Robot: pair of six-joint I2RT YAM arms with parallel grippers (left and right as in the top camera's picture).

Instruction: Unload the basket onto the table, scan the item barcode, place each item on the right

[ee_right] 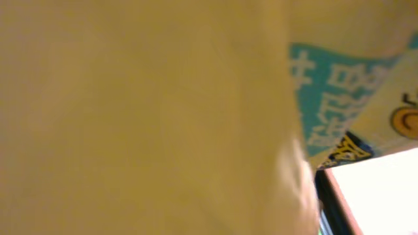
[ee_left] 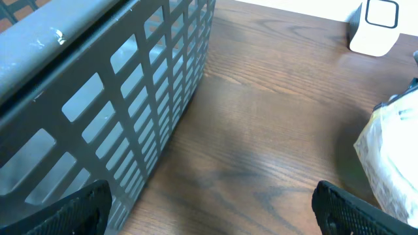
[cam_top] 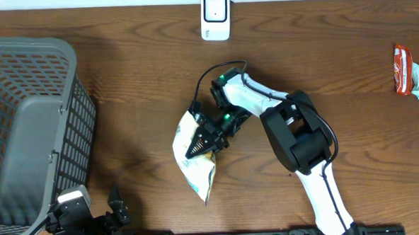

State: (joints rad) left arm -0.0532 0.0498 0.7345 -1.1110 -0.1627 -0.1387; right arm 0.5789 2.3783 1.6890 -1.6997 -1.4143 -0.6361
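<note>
We see the bag (cam_top: 198, 171) at mid-table, a crumpled pale-yellow packet with teal print, well in front of the white scanner (cam_top: 214, 17) at the far edge. The right gripper (cam_top: 196, 143) sits on the bag's upper half, its jaws drawn together and clamped on the film. The right wrist view is filled with yellow wrapper, so we cannot tell whether the bag is lifted off the table (cam_top: 123, 79). The left gripper (ee_left: 212, 196) hovers low at the near left corner with its fingers spread wide and nothing between them, just beside the grey basket (cam_top: 29, 46). A red wrapper (cam_top: 403, 68) lies at the far right edge.
</note>
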